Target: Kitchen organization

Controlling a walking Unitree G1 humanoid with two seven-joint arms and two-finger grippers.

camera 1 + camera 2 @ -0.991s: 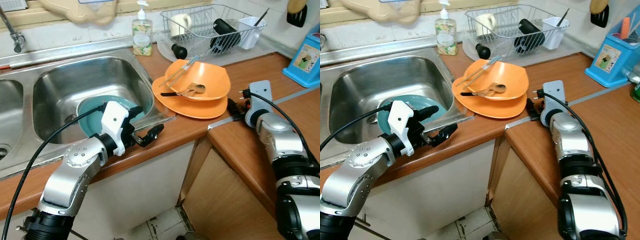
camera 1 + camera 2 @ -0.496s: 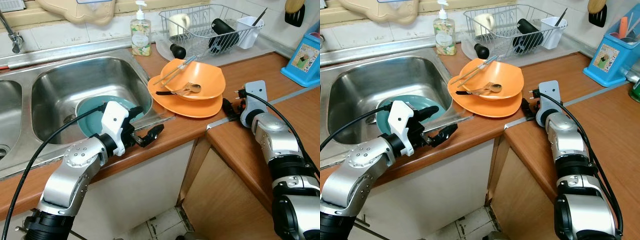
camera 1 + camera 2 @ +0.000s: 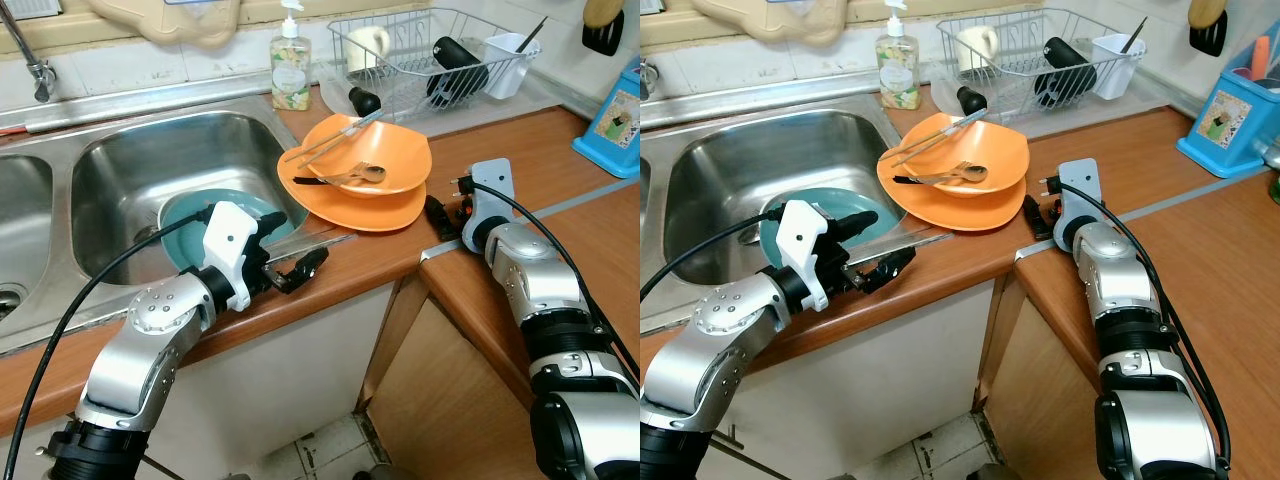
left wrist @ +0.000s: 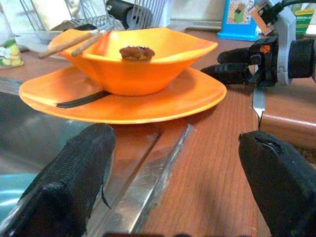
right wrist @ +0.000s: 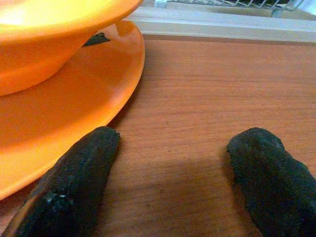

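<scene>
Right pincer spread wide, low on bench beside orange plate; push plate left towards sink, keeping stacked bowl level. Left pincer released.

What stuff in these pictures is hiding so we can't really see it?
- Teal dish in the sink: head views, mostly behind the left gripper.
- Orange plate: middle covered by the orange bowl.
- Blue box: cut off by the left eye view's edge.
- Soap bottle label: too small to read.
</scene>
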